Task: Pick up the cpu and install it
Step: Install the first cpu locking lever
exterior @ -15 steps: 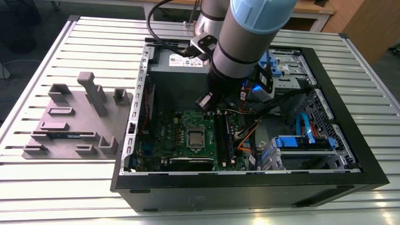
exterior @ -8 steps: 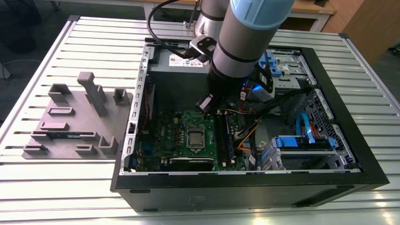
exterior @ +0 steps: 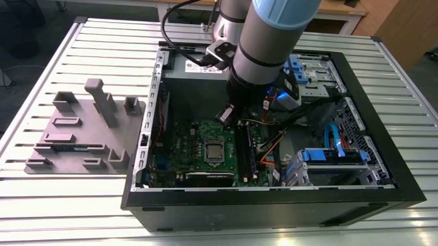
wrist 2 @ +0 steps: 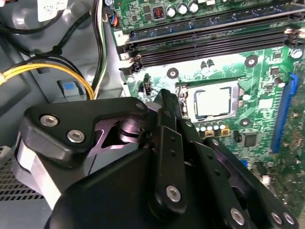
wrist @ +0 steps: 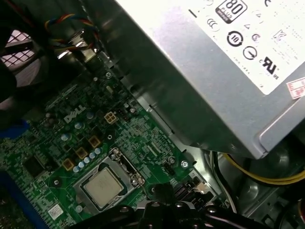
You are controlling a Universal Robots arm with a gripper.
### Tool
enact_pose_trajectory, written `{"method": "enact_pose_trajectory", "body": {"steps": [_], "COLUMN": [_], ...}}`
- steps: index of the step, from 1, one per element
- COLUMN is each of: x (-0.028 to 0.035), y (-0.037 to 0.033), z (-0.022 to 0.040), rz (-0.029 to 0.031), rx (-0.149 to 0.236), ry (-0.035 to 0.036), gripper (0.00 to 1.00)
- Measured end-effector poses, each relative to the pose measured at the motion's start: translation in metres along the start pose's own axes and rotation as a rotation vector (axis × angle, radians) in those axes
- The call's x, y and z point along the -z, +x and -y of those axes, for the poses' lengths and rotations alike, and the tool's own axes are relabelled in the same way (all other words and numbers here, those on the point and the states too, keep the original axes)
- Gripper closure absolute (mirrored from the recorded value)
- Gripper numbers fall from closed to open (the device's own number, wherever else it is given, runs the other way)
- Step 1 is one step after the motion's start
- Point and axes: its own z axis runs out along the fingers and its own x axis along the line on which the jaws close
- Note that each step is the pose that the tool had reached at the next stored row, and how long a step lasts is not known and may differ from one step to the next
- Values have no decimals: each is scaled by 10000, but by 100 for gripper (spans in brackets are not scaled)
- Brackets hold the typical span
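The cpu (wrist 2: 213, 101) lies in its socket (wrist 2: 237, 95) slightly left of centre, the gripper (wrist 2: 167, 102) near it. The jaws are shut. Seating well needs it flat and square.

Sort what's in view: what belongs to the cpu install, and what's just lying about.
Job in hand: cpu, sitting in the socket of the motherboard; gripper, over the board.

Lying about: grey fixture tray on the table; power supply; yellow cables; memory slots.

The arm (exterior: 270, 46) is reaching into the open computer case (exterior: 274, 205). Its gripper (exterior: 229, 116) is hovering near the cpu (exterior: 213, 150) on the motherboard (exterior: 179, 146).
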Motion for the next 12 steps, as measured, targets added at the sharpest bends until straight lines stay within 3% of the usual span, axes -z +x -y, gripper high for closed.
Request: {"method": "enact_pose_trajectory", "body": {"steps": [7, 12], "x": [2, 2], "y": [19, 68], "z": [16, 60], "rz": [-129, -154], "rx": [325, 432], "ry": [71, 80], "gripper": [89, 89]}}
